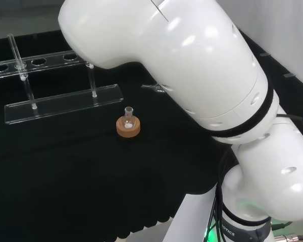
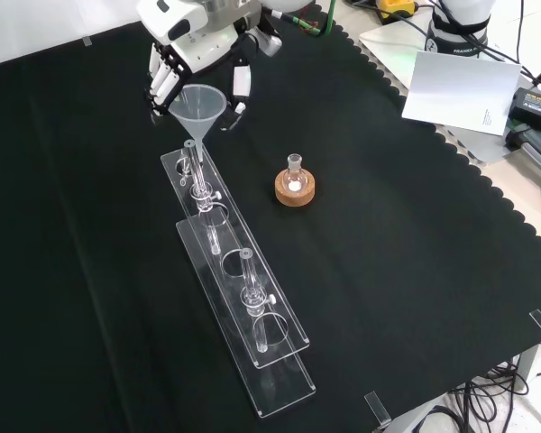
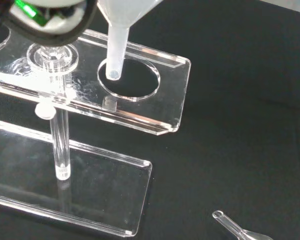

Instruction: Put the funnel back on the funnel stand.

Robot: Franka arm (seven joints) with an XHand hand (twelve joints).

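Holding funnel in hand, over funnel stand

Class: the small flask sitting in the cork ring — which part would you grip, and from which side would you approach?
Grip the flask by its short neck, coming straight down from above: it stands upright, and the cork ring hides most of its round body.

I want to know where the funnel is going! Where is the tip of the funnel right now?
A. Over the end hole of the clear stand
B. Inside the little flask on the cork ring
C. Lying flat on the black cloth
A: the hand holds the funnel, and in the wrist view its spout hangs just over the end hole of the funnel stand.
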